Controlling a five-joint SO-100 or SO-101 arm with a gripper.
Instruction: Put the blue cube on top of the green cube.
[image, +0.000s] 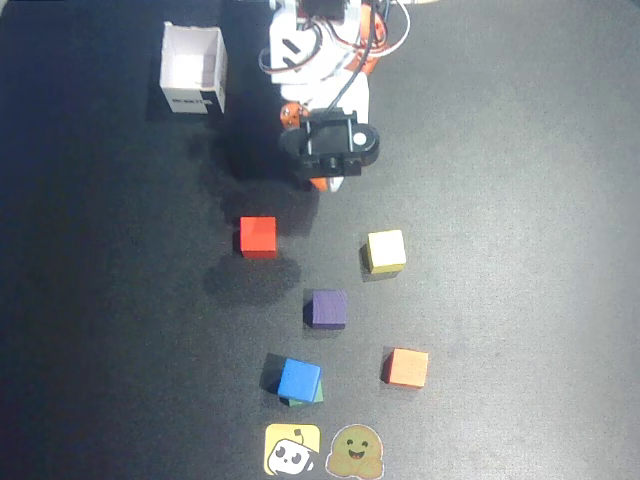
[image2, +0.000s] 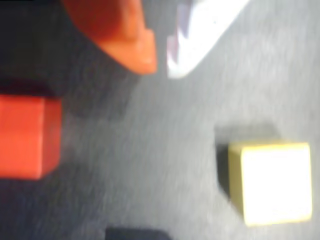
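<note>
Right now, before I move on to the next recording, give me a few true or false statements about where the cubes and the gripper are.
1. The blue cube sits on top of the green cube. True; only a green sliver shows beneath it in the overhead view.
2. The gripper holds the blue cube. False; nothing is between its fingertips in the wrist view.
3. The purple cube lies inside the white box. False; it rests on the mat, and the box looks empty.
4. The wrist view shows the red cube left and the yellow cube right. True.
5. The orange cube is stacked on the yellow cube. False; they lie apart.
</note>
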